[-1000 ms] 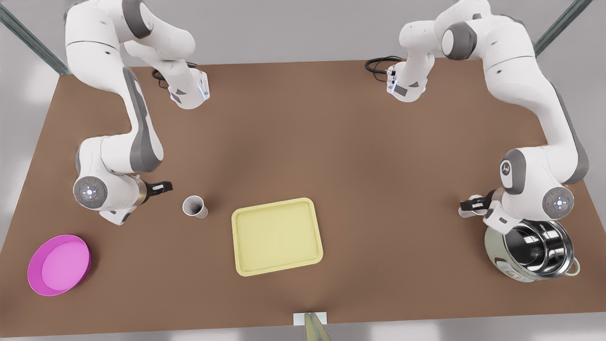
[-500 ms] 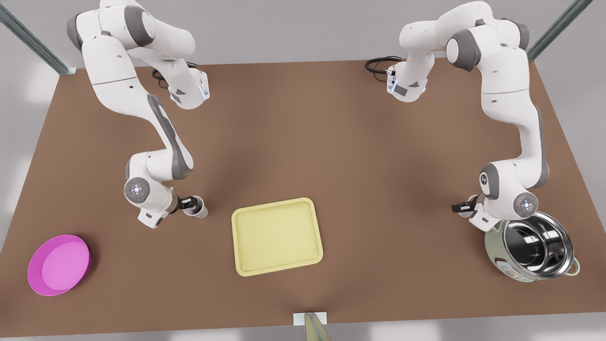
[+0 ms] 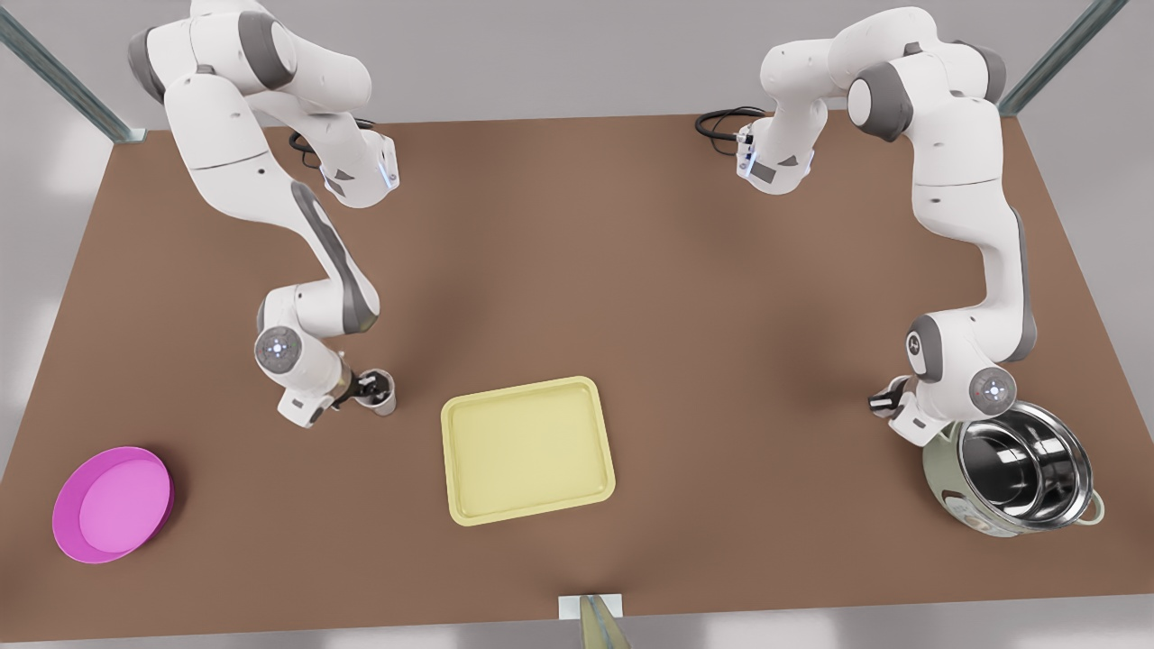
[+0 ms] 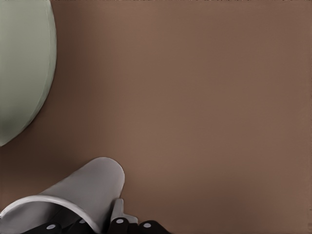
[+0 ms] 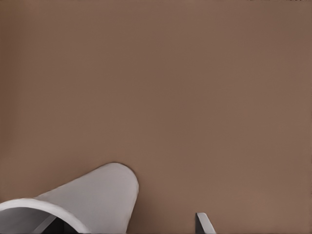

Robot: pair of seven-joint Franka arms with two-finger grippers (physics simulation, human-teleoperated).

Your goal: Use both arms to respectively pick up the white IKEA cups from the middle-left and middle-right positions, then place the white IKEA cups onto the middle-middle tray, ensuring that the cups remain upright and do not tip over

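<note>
Near the front view's left, one white cup (image 3: pixel 386 403) stands upright on the table. My right gripper (image 3: pixel 370 388) is open at its rim; one finger (image 5: pixel 204 223) stands clear of the cup's (image 5: pixel 92 195) outer wall. At the front view's right, my left gripper (image 3: pixel 888 397) is low beside the steel pot, shut on the wall of the other white cup (image 4: pixel 83 190). One finger (image 4: pixel 119 214) presses on that wall from outside. In the front view the gripper partly hides that cup. The pale yellow tray (image 3: pixel 451 424) lies between the arms with nothing on it.
A large steel pot (image 3: pixel 1019 478) with a pale green side (image 4: pixel 19 73) stands close beside my left gripper. A magenta plate (image 3: pixel 113 505) lies near the table's front corner on the front view's left. Brown table spreads around the tray.
The right arm swung in from the front view's left and brought its gripper onto the cup. The left gripper sank and shifted slightly toward the pot.
</note>
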